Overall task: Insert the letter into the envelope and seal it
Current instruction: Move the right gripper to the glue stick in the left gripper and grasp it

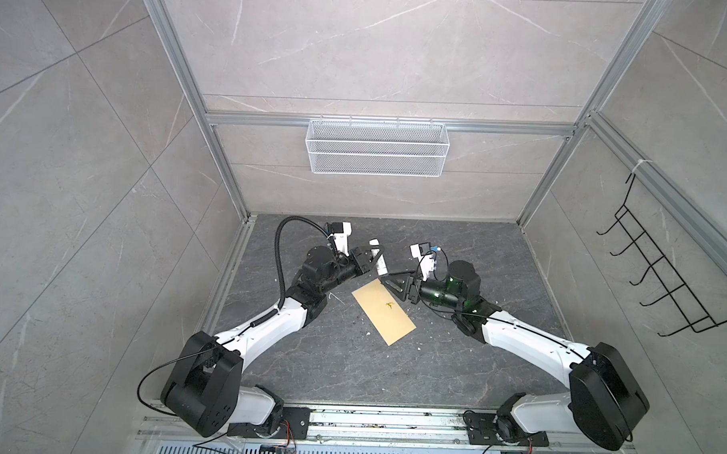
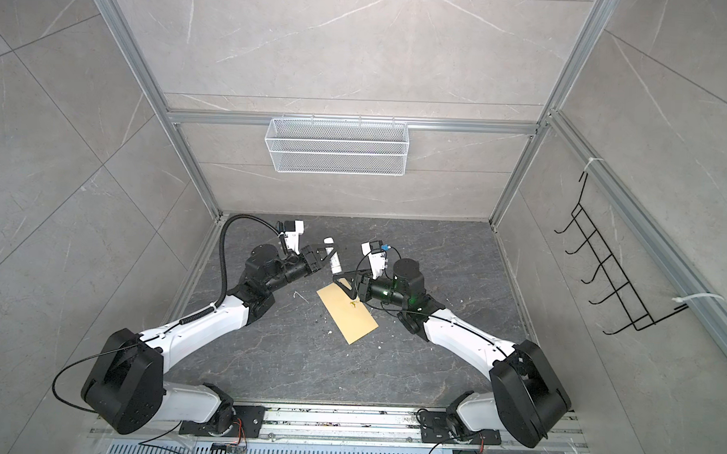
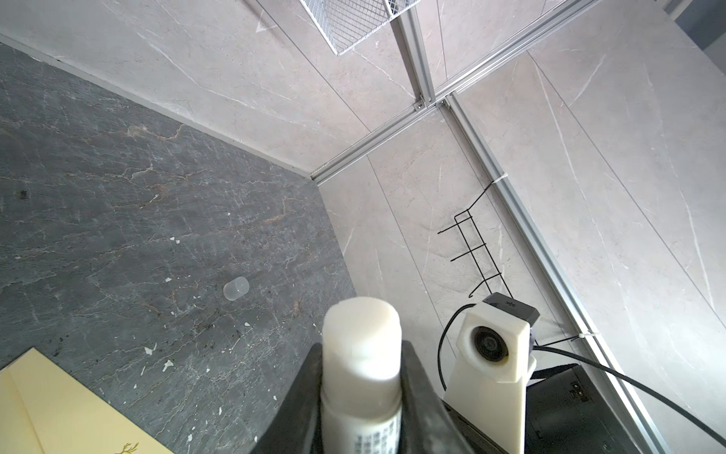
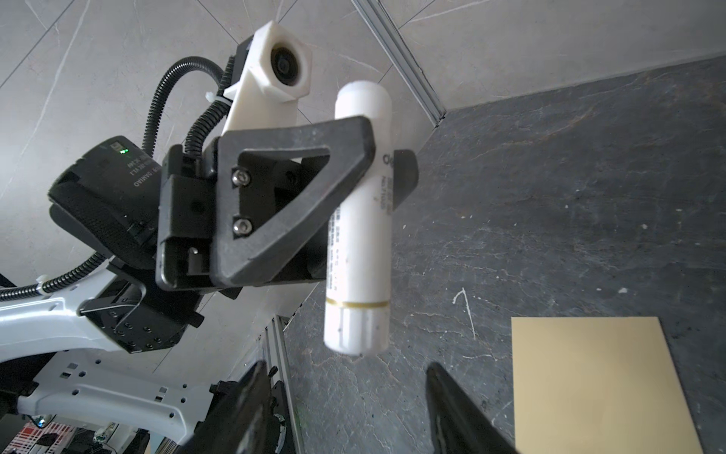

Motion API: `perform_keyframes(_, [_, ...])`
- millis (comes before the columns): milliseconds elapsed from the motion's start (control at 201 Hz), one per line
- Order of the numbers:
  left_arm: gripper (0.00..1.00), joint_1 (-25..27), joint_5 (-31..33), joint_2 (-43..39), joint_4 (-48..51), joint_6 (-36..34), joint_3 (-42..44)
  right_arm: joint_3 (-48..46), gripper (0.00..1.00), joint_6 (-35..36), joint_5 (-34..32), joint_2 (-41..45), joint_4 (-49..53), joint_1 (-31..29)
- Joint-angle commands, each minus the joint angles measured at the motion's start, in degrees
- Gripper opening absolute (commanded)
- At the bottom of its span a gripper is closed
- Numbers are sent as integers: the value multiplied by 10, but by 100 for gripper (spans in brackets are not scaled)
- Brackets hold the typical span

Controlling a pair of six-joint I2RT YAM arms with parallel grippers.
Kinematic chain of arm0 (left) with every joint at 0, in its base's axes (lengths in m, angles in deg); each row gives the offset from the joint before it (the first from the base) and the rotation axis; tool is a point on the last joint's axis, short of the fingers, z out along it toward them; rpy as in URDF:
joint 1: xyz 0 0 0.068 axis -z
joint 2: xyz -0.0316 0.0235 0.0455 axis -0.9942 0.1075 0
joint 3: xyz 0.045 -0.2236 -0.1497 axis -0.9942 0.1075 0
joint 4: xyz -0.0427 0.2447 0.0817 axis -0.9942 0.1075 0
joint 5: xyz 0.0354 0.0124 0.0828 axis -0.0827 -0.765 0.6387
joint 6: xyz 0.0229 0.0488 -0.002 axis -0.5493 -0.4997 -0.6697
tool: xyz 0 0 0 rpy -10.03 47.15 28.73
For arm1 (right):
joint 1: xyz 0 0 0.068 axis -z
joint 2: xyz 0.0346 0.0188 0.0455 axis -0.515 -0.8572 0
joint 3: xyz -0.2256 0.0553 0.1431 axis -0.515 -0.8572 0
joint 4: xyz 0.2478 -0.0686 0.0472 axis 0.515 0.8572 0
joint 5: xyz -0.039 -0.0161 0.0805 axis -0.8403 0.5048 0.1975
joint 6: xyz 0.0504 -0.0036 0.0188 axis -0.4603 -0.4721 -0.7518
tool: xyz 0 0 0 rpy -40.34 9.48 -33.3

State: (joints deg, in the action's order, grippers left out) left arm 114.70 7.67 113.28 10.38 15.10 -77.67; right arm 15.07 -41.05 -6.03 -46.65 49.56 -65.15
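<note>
Dark marble counter [image 1: 307, 359] carries the envelope [image 1: 385, 316], lying flat with one corner beneath the released right hand [image 4: 345, 369] (jaws well apart). Just beyond, the left hand [image 1: 374, 255] is grasping a white glue stick [image 4: 359, 220].

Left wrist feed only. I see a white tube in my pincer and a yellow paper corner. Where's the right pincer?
Observer: The right pincer is open, just short of the ribbed base of the white cylindrical plastic glue stick, not gripping it.
Operator: Envelope held?
Observer: No. The plain yellow-tan manila paper envelope lies flat and free on the dark marble table, angled between the arms.
Operator: Letter out?
Observer: No bordered letter shows in any view.
</note>
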Motion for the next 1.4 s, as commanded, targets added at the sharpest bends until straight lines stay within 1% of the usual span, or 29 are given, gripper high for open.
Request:
perform_keyframes(0, [0,3,-19,-23,-46,9,-3,24,62,-23,10,-11,-51,-3])
perform_keyframes(284, [0,5,-18,-28,-49,10,-1,38,51,-50,17,-39,-77,-3])
perform_keyframes(508, [0,7,-16,-29,-53,9,2,47,32,-63,22,-52,-82,-3])
perform_keyframes(608, [0,7,-15,-28,-52,7,3,50,21,-66,21,-55,-79,-3])
perform_keyframes(652, [0,7,-14,-29,-52,6,4,51,14,-67,17,-56,-75,-2])
perform_keyframes(712, [0,7,-12,-29,-50,4,5,52,8,-65,13,-56,-66,-3])
perform_keyframes(822, [0,8,-7,-30,-39,-9,5,60,0,-49,-5,-51,-24,-3])
perform_keyframes(867, [0,9,-2,-31,-34,-16,6,65,0,-37,-21,-46,3,-4])
perform_keyframes(926, [0,11,4,-33,-23,-29,6,70,0,-13,-57,-34,51,-6])
perform_keyframes(1006, [0,14,19,-36,-2,-48,6,87,0,32,-137,-14,139,-18])
perform_keyframes(1086, [0,20,34,-39,15,-66,6,116,0,87,-250,-1,239,-45])
perform_keyframes(1175, [0,29,53,-41,39,-89,1,161,0,128,-375,-6,332,-81])
perform_keyframes(1280, [0,39,72,-41,57,-106,-5,202,0,158,-504,-25,391,-124])
perform_keyframes(1394, [0,45,82,-39,63,-113,-9,239,0,185,-636,-53,430,-168])
